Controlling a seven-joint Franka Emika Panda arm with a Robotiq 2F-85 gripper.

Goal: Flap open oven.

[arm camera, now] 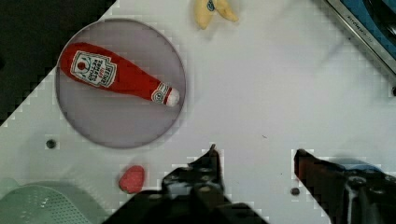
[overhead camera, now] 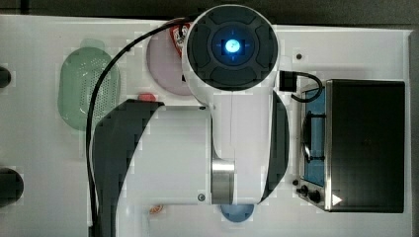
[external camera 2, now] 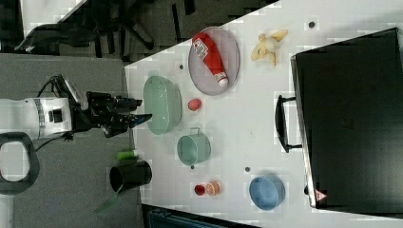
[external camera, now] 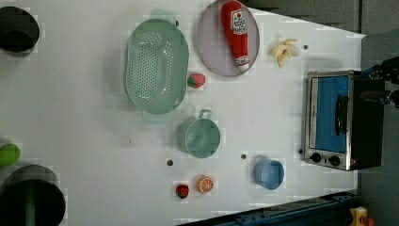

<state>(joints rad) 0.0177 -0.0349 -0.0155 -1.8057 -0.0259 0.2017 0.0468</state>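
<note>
Only ketchup bottle (external camera: 238, 32) on plate (external camera: 211, 52)

Arm, single, white with dark joint covers: in the top view its body stands over the table just beside the oven (overhead camera: 364, 145), on the oven's door side, well above it. Gripper (arm camera: 256, 161): black, held clear of the oven, fingers (arm camera: 212, 163) spread wide apart with nothing between them, touching nothing.
</note>
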